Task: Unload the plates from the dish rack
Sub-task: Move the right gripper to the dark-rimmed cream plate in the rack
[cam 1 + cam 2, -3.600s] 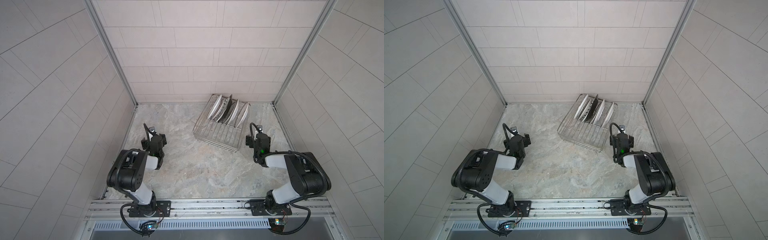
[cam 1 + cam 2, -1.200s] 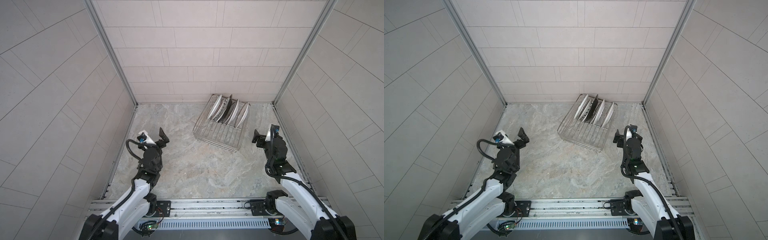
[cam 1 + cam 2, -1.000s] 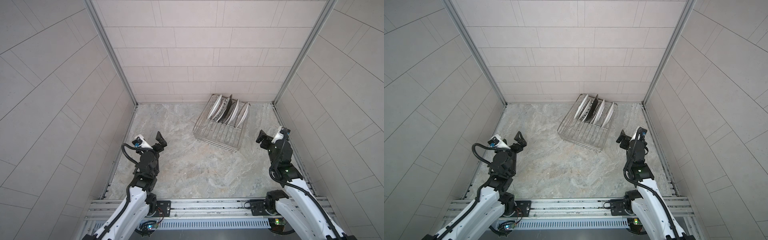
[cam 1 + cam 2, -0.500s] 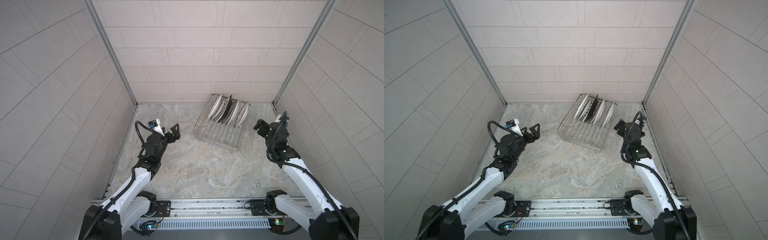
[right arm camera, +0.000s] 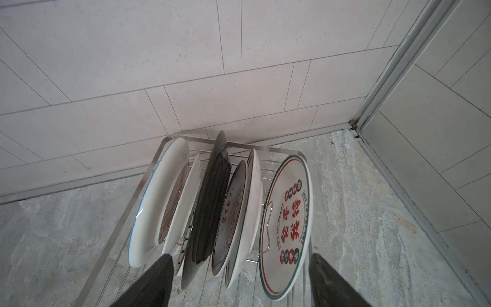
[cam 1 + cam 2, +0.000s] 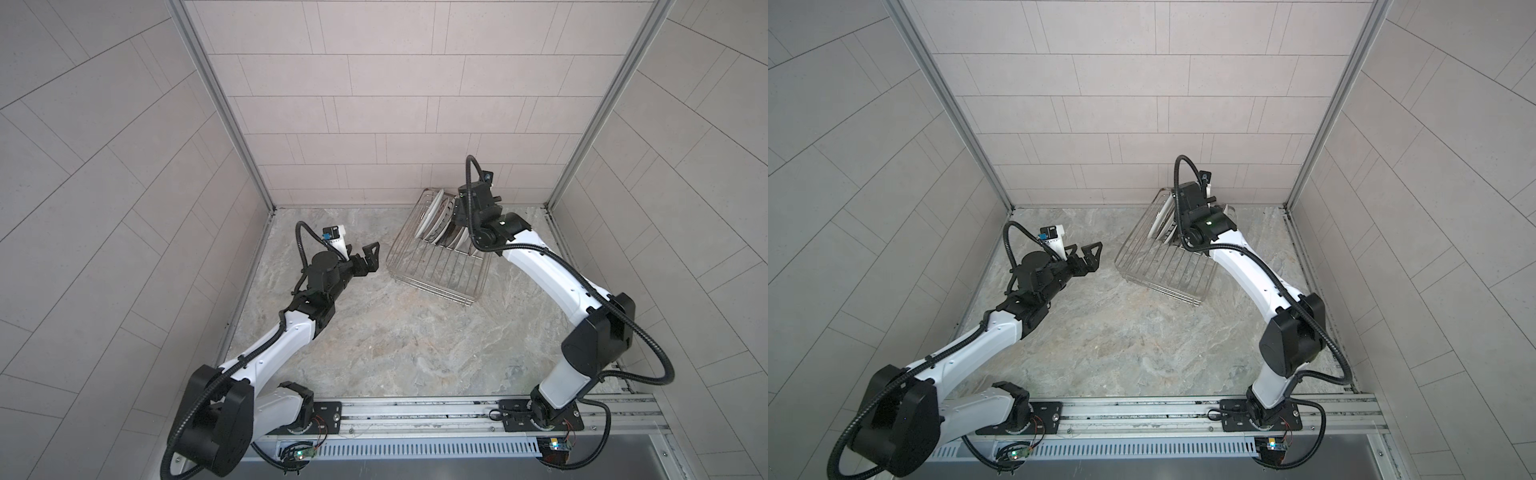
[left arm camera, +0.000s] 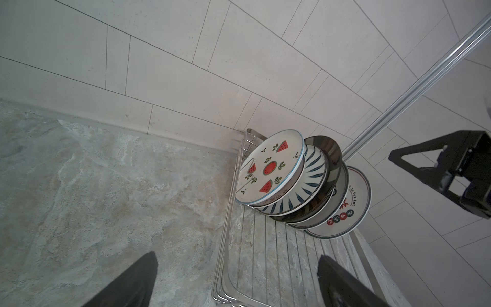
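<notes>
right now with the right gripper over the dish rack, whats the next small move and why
Probably lower the right gripper onto the rim of the red-character plate. Its jaws stand open above the row, holding nothing, and that plate stands at the row's end, apart from the others, easiest to pinch alone.

High overhead in both top views, looking steeply down on the whole bench [image 6: 395, 332] from far off, dish rack [image 6: 436, 270] upper right of centre. From the left wrist, sideways and some way off, toward the plates [image 7: 271, 170]. From the right wrist, close, edge-on to the same plates.
</notes>
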### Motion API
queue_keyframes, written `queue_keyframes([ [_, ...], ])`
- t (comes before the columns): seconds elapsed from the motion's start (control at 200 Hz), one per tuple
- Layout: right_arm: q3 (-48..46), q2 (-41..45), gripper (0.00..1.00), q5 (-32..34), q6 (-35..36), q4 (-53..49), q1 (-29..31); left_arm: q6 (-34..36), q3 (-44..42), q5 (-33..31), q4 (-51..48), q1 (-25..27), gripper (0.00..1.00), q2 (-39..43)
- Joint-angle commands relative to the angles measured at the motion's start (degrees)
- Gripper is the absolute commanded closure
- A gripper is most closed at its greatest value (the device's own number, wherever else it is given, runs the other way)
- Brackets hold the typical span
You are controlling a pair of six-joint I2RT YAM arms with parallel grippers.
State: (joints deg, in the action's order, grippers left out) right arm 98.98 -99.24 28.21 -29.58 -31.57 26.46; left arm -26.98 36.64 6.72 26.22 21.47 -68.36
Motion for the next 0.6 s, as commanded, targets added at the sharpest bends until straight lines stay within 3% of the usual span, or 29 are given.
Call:
queue_keyframes([
  [0.0, 7.79, -5.18, 0.27, 5.44, 1.66, -8.6, 1.53, 1.55, 2.6, -0.13, 1.54, 1.54, 0.0, -1.56],
  [0.055, 11.93, -8.57, 0.3, 8.53, -0.04, -11.44, 2.14, 2.06, 3.1, -0.14, 1.43, 2.22, 0.0, -2.55],
  [0.13, 16.61, -13.15, 0.43, 10.66, -0.8, -13.5, 2.4, 2.46, 3.66, -0.53, 1.23, 2.87, 0.0, -3.53],
  [0.39, 33.38, -27.36, 0.5, 15.72, -1.5, -22.0, 2.99, 1.39, 4.31, 0.68, 3.11, 3.75, 0.0, -6.56],
  [0.48, 35.88, -30.18, 0.59, 16.68, -2.33, -23.09, 2.81, 1.31, 4.22, 0.33, 3.4, 3.78, 0.0, -6.96],
  [0.595, 36.45, -31.95, 0.63, 18.02, -3.23, -23.1, 2.44, 1.23, 4.07, 0.47, 3.13, 3.91, 0.0, -6.64],
])
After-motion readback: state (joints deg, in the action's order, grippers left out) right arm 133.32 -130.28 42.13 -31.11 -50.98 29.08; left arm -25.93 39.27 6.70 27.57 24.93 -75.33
